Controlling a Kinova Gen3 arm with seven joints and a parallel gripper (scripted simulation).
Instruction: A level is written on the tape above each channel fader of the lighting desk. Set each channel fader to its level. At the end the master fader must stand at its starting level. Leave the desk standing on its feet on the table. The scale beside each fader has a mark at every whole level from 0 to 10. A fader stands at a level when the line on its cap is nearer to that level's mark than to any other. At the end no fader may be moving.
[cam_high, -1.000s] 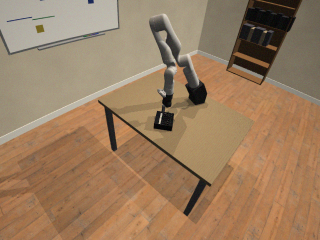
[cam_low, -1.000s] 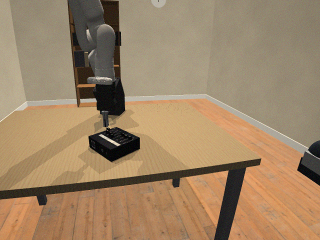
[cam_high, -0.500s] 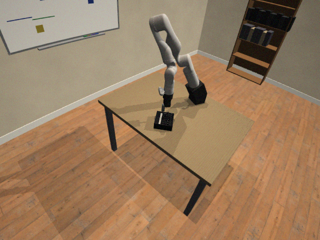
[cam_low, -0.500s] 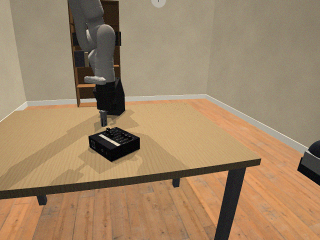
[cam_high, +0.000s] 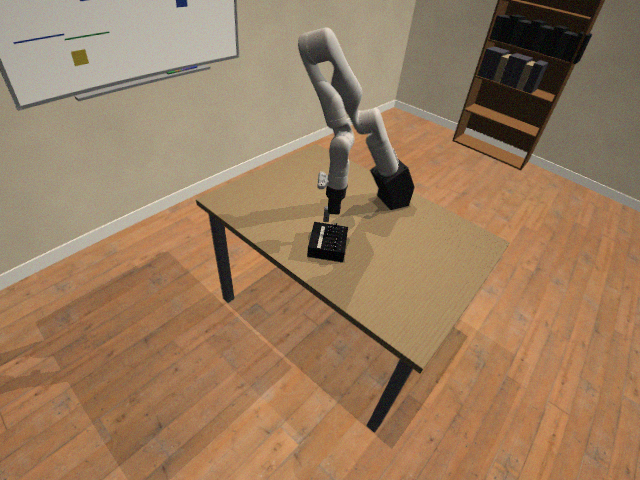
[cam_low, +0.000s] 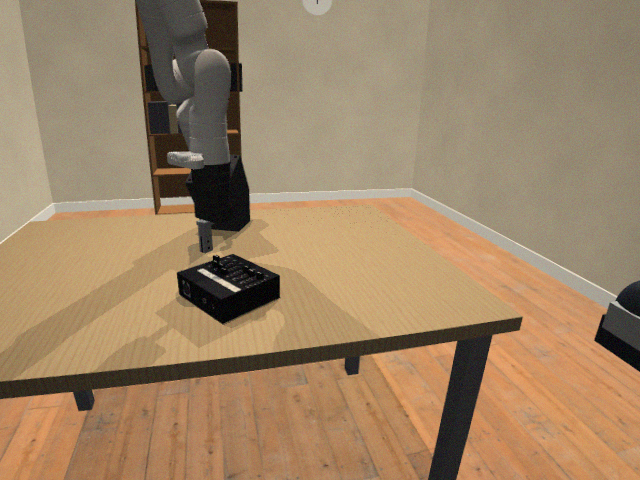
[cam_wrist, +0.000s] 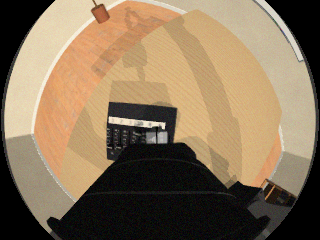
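The black lighting desk (cam_high: 328, 241) stands on its feet on the table, a white tape strip along one side of its top and several fader caps beside it. It also shows in the exterior view (cam_low: 228, 285) and in the wrist view (cam_wrist: 142, 130). My gripper (cam_high: 326, 213) is shut and empty, pointing down a little above the desk's far edge, apart from the faders. In the exterior view the gripper (cam_low: 205, 243) hangs just behind the desk. In the wrist view the closed fingers (cam_wrist: 158, 138) show over the desk's right part, by the tape's right end. The written levels are too small to read.
The arm's black base (cam_high: 393, 186) stands on the table behind the desk. A bookshelf (cam_high: 524, 77) stands in the far corner and a whiteboard (cam_high: 113, 41) hangs on the wall.
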